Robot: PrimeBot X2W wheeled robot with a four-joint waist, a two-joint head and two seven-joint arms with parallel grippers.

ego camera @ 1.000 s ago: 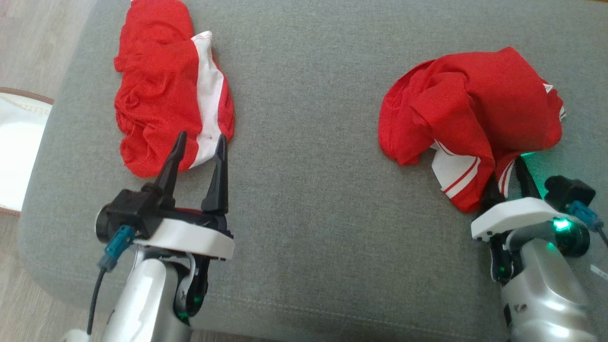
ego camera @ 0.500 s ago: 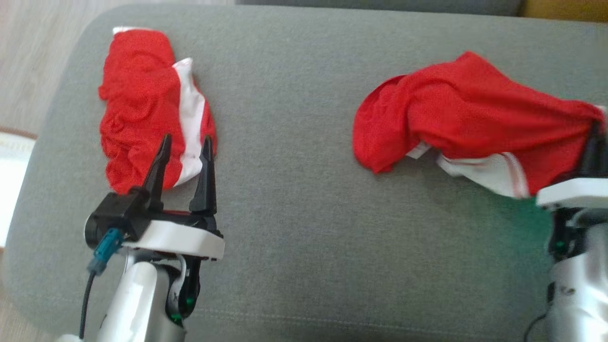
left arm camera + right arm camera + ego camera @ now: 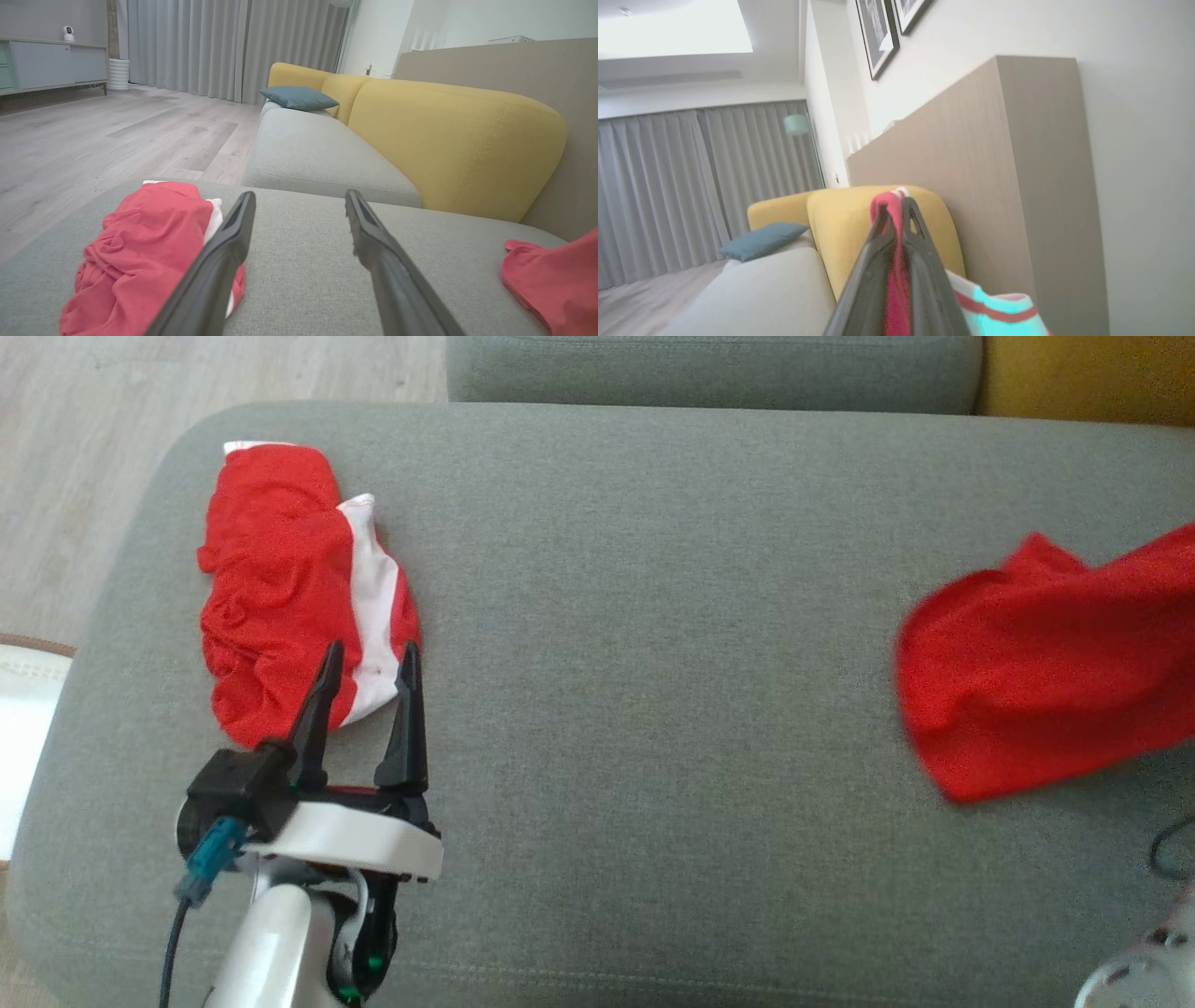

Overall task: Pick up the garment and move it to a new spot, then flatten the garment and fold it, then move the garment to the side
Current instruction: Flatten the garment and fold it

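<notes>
Two red garments with white trim lie on the grey seat cushion (image 3: 653, 663). One garment (image 3: 1046, 663) is raised at the right edge, hanging stretched toward the right; it also appears in the left wrist view (image 3: 551, 275). My right gripper (image 3: 899, 210) is shut on a red fold of it (image 3: 896, 284), held up in the air. The other garment (image 3: 280, 597) lies crumpled at the cushion's left end (image 3: 140, 252). My left gripper (image 3: 371, 653) hovers open at its near edge, fingers spread with nothing between them (image 3: 300, 196).
A second grey seat (image 3: 317, 149) with a blue pillow (image 3: 299, 97) and yellow backrests (image 3: 444, 140) lie beyond the cushion. Wood floor (image 3: 187, 373) and a white basket (image 3: 19, 728) are on the left. A wooden wall panel (image 3: 971, 163) rises close to the right gripper.
My right gripper has shut on the right garment and carried it up and to the right, out of the head view. The head camera has tilted. The left arm has stayed put.
</notes>
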